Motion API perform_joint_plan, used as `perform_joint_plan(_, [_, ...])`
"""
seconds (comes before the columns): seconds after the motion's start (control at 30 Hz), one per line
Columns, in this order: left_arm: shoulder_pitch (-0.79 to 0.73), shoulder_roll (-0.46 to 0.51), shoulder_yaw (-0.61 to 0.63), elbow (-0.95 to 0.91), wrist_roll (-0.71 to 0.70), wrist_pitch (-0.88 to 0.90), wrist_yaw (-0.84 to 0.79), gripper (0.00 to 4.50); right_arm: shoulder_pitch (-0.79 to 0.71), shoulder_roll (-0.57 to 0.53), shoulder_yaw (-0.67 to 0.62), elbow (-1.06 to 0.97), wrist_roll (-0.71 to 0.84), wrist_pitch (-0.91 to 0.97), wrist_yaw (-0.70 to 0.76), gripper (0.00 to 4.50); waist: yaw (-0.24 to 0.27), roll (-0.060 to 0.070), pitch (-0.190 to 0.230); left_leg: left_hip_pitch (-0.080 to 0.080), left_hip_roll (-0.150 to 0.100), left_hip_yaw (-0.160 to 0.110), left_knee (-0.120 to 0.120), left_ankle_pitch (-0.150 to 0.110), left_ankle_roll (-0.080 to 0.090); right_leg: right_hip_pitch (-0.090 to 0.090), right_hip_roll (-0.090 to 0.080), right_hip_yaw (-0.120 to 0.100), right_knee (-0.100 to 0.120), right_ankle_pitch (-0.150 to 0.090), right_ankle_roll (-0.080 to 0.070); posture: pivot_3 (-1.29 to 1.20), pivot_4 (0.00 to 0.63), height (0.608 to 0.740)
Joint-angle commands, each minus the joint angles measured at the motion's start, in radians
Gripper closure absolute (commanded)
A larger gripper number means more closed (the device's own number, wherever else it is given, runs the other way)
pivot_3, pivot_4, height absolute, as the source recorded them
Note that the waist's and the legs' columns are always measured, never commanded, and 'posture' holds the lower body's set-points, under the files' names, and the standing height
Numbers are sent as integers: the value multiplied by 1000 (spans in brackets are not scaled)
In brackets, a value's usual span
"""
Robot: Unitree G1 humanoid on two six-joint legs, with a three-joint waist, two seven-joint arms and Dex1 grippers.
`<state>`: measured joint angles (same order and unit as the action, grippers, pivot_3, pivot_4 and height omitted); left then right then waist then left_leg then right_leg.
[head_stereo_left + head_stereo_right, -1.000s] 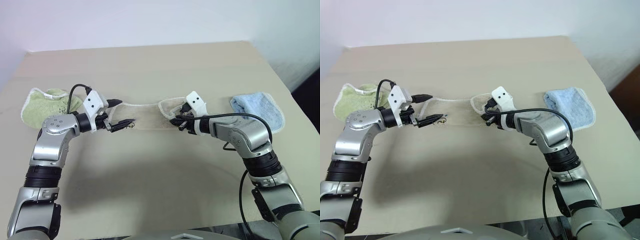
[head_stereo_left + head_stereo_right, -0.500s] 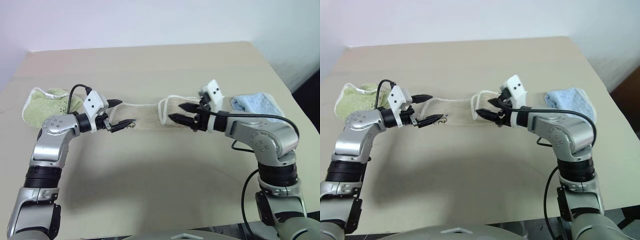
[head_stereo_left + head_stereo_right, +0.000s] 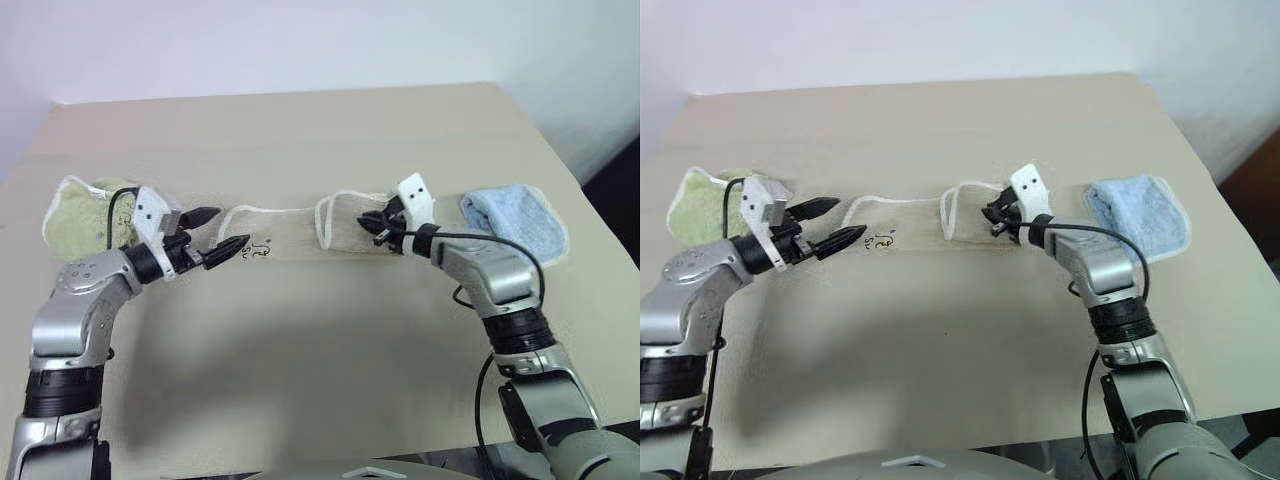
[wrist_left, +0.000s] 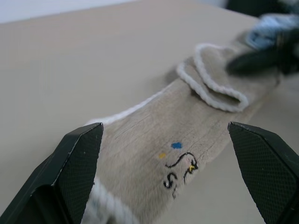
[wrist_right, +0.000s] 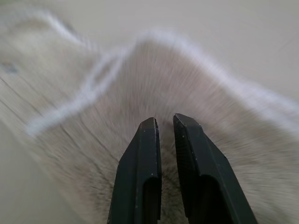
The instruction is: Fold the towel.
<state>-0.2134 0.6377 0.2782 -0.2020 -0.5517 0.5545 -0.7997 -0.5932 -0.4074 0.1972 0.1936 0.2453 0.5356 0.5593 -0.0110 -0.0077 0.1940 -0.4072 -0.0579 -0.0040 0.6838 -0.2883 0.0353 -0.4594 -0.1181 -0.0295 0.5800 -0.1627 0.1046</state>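
You had a plain beige surface point(image 3: 300, 130) carrying three cloths in a row. The tan towel point(image 3: 295, 232) lay flat in the middle, its right end folded back on itself. A light green towel point(image 3: 85, 205) sat bunched at the left, a light blue towel point(image 3: 515, 222) at the right.

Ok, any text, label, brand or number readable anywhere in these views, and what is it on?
No printed words, labels or numbers can be read.
The beige towel carries a small dark embroidered mark with blue and yellow dots beside it; it looks like a curly squiggle, not legible as letters.
The green towel and blue towel show no readable marking.
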Motion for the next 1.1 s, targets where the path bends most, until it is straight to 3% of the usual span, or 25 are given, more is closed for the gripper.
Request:
perform_joint_plan(0.03, [60,-8,75,-148,-94,93,77,0,17,12,42,99,-93,-125,12,3959,-3,-1,-1,0,0,0,0,0,0,0,0,0,0,0,0,0,150,728])
perform_joint_plan(0.27, [234,-41,125,-352,-210,257,242,0,6,5,-54,-8,-37,-194,84,3959,0,-2,-1,17,1,-1,-2,0,-1,16,0,0,0,-1,-1,0,150,728])
perform_joint_plan(0.47, [242,-184,167,-407,-411,403,510,0,-12,-64,-146,-151,25,-187,166,3959,0,-2,-1,16,1,-1,-2,0,-1,16,1,0,-1,-1,0,0,150,728])
perform_joint_plan(0.7, [157,-365,218,-279,-720,492,961,0,-8,-85,-193,-238,49,-157,164,3959,2,-2,-2,17,1,-2,-1,0,-2,16,1,0,0,0,0,0,150,728])
perform_joint_plan(0.83, [131,-398,175,-223,-850,484,1116,0,0,-85,-202,-256,49,-146,152,3959,1,-2,-2,17,1,-2,-1,0,-2,16,1,0,0,0,0,0,150,728])
perform_joint_plan(0.93, [79,-431,132,-145,-884,464,1226,0,10,-88,-208,-269,48,-141,142,3959,8,-2,-2,17,0,-2,-1,0,-2,17,0,0,0,0,0,0,150,728])
perform_joint_plan(1.1, [-4,-448,97,-44,-851,418,1256,0,25,-92,-224,-304,57,-115,122,3959,29,-1,-3,17,0,-2,-1,0,-2,18,0,0,-1,-1,-1,0,150,728])
